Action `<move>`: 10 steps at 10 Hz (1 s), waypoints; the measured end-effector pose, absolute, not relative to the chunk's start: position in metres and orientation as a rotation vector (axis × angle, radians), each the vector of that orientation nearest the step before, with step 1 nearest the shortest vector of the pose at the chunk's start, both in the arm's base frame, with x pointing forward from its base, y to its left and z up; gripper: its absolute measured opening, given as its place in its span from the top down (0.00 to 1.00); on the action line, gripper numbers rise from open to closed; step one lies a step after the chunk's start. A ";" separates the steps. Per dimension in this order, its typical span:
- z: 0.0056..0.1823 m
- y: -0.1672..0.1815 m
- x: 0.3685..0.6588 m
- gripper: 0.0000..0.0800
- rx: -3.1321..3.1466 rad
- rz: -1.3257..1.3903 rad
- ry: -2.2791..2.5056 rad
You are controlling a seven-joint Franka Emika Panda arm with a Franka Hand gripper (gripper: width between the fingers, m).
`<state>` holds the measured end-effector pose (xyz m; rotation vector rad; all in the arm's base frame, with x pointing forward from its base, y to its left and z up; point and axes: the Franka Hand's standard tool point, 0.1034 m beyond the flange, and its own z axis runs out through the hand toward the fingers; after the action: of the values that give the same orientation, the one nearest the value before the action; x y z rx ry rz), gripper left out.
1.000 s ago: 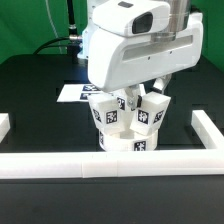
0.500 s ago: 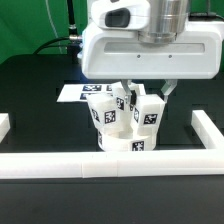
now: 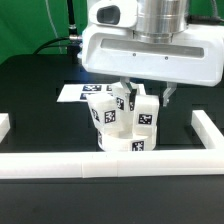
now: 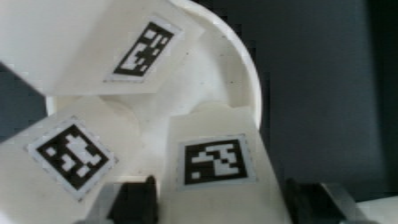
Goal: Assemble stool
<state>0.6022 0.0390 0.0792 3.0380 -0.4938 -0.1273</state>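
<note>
The white round seat [image 3: 118,144] lies flat against the front rail. Three blocky tagged legs stand on it: one on the exterior view's left [image 3: 104,112], one behind [image 3: 124,100], one on the right [image 3: 146,116]. My gripper [image 3: 146,95] hangs straight above the right leg, with a finger on each side of its top, shut on it. In the wrist view the held leg [image 4: 217,163] fills the space between my dark fingers [image 4: 132,200], with my gripper [image 4: 228,203] around it. The two other legs [image 4: 71,152] [image 4: 146,50] and the seat's curved edge [image 4: 240,70] also show.
A long white rail [image 3: 110,166] runs along the front, with a side rail [image 3: 206,126] on the exterior view's right and a short stub [image 3: 4,124] on the left. The marker board [image 3: 74,93] lies on the black table behind the seat.
My wrist has turned about its vertical axis over the right leg, so the hand now faces the exterior camera squarely. The seat and the other legs have not moved.
</note>
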 end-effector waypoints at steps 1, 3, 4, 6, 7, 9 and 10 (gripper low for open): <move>0.079 0.039 0.602 0.57 3.023 -0.125 -0.567; 0.079 0.040 0.601 0.57 2.949 -0.110 -0.872; 0.079 0.041 0.599 0.57 2.894 -0.087 -1.064; 0.078 0.041 0.597 0.57 2.799 -0.056 -1.340; 0.078 0.041 0.597 0.57 2.739 -0.044 -1.518; 0.078 0.045 0.597 0.57 2.614 -0.027 -1.763; 0.078 0.046 0.597 0.57 2.576 -0.028 -1.821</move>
<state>0.5974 0.0460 0.0778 2.5764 -1.8208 -0.0283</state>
